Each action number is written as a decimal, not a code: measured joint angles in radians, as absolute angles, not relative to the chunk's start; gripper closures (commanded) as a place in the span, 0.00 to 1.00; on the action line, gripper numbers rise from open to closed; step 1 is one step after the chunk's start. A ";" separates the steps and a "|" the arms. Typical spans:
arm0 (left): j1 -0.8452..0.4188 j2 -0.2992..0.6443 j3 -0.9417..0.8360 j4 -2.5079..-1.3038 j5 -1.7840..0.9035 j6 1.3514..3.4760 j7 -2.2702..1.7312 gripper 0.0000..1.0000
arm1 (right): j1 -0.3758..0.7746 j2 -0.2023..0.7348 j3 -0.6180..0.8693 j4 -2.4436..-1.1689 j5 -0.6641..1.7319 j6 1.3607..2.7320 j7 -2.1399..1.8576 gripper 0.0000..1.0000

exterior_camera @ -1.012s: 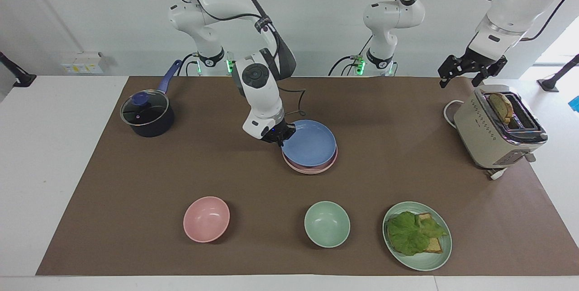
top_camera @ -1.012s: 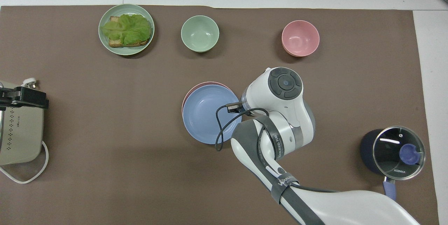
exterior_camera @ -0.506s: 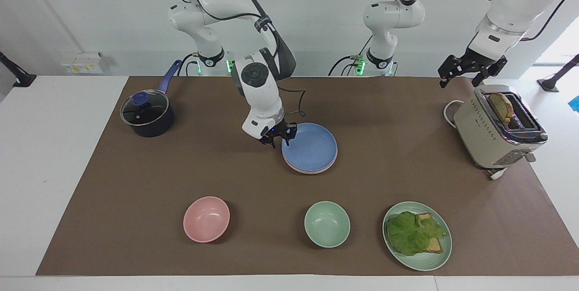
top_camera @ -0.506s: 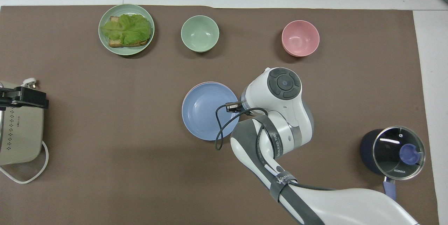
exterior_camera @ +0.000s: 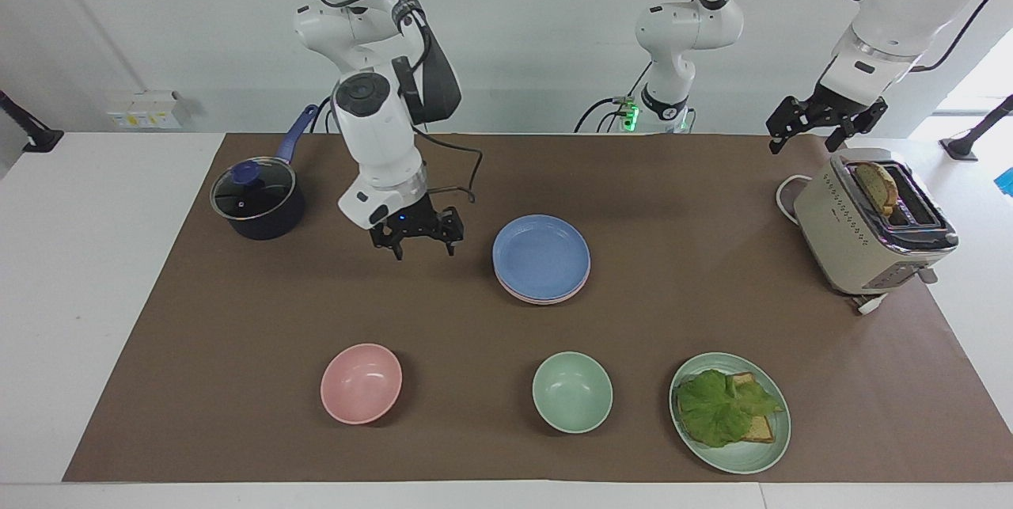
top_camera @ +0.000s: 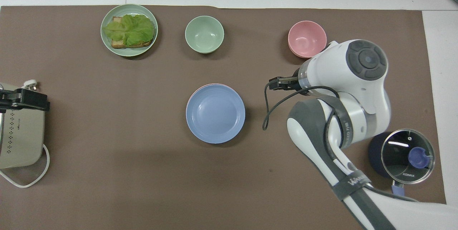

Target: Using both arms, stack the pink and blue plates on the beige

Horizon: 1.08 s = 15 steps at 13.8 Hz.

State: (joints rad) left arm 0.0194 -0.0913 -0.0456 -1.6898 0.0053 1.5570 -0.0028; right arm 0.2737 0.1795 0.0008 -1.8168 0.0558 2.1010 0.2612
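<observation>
Right gripper (exterior_camera: 422, 238): fingers spread, empty, touching nothing, hanging over bare mat between the saucepan (exterior_camera: 257, 204) and the plate stack. In the facing view, blue plate (exterior_camera: 541, 254) at about three o'clock from it, well apart, lying flat on the pink plate (exterior_camera: 548, 297), only a pink sliver showing at the rim. Beige plate presumably lowest, cannot tell. Round, so no long axis to align. Right arm clearly nearer the stack. Left gripper (exterior_camera: 823, 123): spread too, empty, waiting above the toaster (exterior_camera: 866, 228). Stacking apparently done; probably only retreat left.
</observation>
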 measured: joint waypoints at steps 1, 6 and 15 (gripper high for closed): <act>0.019 -0.091 -0.046 -1.690 0.005 1.557 -0.003 0.00 | 0.251 0.163 0.000 -1.804 0.049 2.063 0.261 0.00; 0.019 -0.091 -0.046 -1.690 0.005 1.557 -0.003 0.00 | 0.113 0.085 -0.003 -1.734 0.044 1.915 0.261 0.00; 0.019 -0.091 -0.046 -1.690 0.005 1.557 -0.003 0.00 | 0.094 -0.028 -0.035 -1.590 0.008 1.645 0.261 0.00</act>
State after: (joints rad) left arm 0.0194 -0.0913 -0.0456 -1.6898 0.0053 1.5570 -0.0028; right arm 0.0935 -0.0281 -0.0349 -1.5902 0.0080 1.6448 0.2612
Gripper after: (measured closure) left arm 0.000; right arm 0.000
